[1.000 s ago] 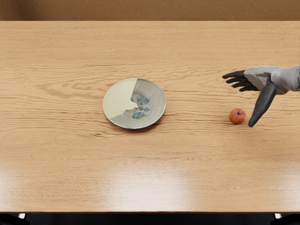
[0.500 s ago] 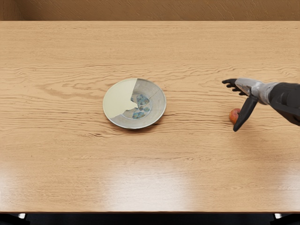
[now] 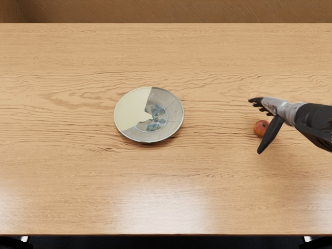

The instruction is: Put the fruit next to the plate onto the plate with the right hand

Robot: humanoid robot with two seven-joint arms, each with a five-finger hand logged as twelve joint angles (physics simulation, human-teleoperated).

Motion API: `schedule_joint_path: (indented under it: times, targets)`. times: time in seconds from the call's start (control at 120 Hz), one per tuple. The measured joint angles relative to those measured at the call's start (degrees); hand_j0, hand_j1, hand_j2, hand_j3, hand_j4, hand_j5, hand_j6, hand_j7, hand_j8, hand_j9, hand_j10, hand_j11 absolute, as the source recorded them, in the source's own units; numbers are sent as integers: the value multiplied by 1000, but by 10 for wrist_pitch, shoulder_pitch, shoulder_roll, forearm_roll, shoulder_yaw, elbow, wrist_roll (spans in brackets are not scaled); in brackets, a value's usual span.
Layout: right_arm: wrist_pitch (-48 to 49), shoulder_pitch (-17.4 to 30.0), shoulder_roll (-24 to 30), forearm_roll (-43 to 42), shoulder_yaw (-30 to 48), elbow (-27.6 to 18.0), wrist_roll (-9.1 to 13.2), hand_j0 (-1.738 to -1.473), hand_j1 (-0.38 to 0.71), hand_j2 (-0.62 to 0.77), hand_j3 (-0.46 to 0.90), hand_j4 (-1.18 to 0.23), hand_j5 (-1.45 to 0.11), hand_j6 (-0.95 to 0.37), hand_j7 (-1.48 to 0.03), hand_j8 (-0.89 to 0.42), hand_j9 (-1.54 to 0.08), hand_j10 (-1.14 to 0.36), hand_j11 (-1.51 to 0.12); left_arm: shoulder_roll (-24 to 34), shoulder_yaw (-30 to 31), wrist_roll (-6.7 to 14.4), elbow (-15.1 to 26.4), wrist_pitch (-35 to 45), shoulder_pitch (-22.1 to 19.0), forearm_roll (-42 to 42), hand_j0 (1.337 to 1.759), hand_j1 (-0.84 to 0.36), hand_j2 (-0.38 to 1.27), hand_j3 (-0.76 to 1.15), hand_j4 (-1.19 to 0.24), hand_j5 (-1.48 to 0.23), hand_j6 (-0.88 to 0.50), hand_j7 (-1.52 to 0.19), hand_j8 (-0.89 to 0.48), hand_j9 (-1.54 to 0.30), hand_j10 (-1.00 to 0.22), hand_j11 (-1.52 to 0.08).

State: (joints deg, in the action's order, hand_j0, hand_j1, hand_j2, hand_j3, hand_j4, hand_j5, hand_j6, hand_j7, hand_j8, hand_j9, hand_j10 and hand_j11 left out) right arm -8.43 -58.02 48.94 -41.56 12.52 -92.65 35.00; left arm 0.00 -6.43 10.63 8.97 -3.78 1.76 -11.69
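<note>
A broad wooden surface point(image 3: 78, 181) fills nearly the whole head view. Its pale grain runs left to right, and soft glare shows along the near edge. A darker brown strip lies beyond the far edge.

A round, shallow plate point(image 3: 129, 106) sits a little left of the middle. Its left part is plain cream. The rest is grey-brown, with a blue-green pattern near the centre. Nothing lies on it.

The right arm point(image 3: 317, 118) comes in from the right edge at about the plate's height. The forearm is dark and ends in a lighter grey wrist.

The right hand point(image 3: 275, 109) reaches leftward, well to the right of the plate. It is spread open with its palm facing roughly downward. The short dark fingers point(image 3: 256, 101) fan out toward the left, and one long dark digit point(image 3: 268, 137) slants down and to the left, away from the others. The hand has hold of nothing.

The fruit point(image 3: 260, 127), small, round and red-orange, rests on the surface well apart from the plate. It lies just below the fanned fingers. The long slanting digit crosses its right side and hides part of it. Whether that digit touches the fruit cannot be told from this angle.
</note>
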Motion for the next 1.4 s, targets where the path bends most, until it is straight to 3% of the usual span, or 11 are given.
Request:
schedule_joint_path:
  times: [0.1,0.467,0.933,1.158,1.283,1.4]
  targets:
    - [-7,6,-3,-2,-1,8,0,-1658,-282,-10,0,-62,-76,-64,-75,-63,-75,-61,-75,0,0,0,0,0,0,0,1658,55,49,0,-245,-318,-245,-318,-245,-318,-245,-318]
    - [-60,16,-24,-28,-1,41,0,-1658,-49,-48,0,-256,-328,-258,-328,-257,-328,-256,-328,0,0,0,0,0,0,0,1658,55,49,0,-245,-318,-245,-318,-245,-318,-245,-318]
    - [-102,60,-62,-92,-1,69,0,-1658,34,-61,0,-325,-419,-326,-418,-326,-419,-325,-418,0,0,0,0,0,0,0,1658,55,49,0,-245,-318,-245,-318,-245,-318,-245,-318]
    - [-103,65,-71,-97,0,77,0,-1658,177,-84,0,-443,-573,-444,-572,-442,-573,-443,-573,0,0,0,0,0,1,0,1658,55,49,0,-245,-318,-245,-318,-245,-318,-245,-318]
    - [-102,65,-72,-96,0,78,0,-1656,241,-55,0,-523,-696,-530,-686,-408,-696,-481,-696,0,0,0,0,0,0,0,1658,55,49,0,-245,-318,-245,-318,-245,-318,-245,-318]
    - [-100,65,-72,-96,0,78,0,-1650,265,-23,0,-603,-836,-478,-807,-352,-833,-437,-835,0,0,0,0,0,0,0,1658,55,49,0,-245,-318,-245,-318,-245,-318,-245,-318]
